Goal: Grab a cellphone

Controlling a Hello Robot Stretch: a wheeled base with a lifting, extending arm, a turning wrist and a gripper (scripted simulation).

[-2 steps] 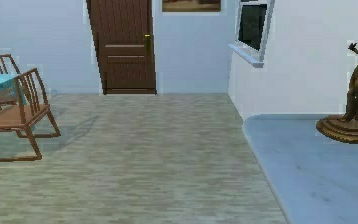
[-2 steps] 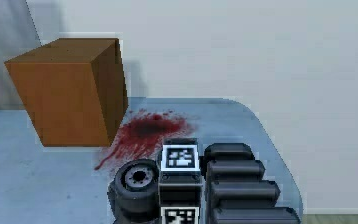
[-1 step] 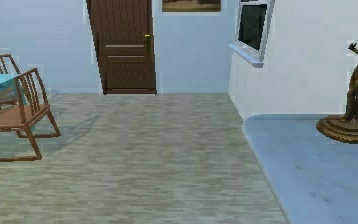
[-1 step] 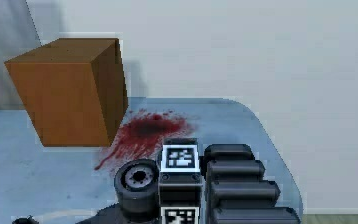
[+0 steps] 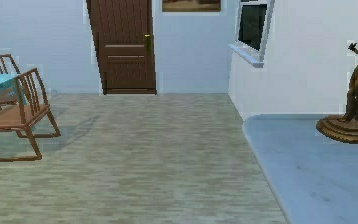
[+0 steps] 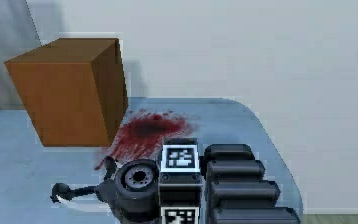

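Brown box (image 6: 67,90) and red stain (image 6: 152,130) crowd the table (image 6: 17,165) — fingers (image 6: 61,190) grasp nothing.

I am seeing dark panelled wood, semi-gloss, on the door (image 5: 122,45) at upper centre. The statue (image 5: 352,100) at right is reading as glossy bronze. The box (image 6: 72,90) at upper left is presenting matt brown faces. The gripper (image 6: 59,190) at bottom is showing matt black plastic.

dark brown panelled door (image 5: 122,45) straight ahead in the pale wall (image 5: 47,40), wooden armchair (image 5: 17,110) at the forward view's left, mottled grey-green floor (image 5: 147,150), dark window (image 5: 252,27) and blue-grey tabletop (image 5: 307,170) at its right.
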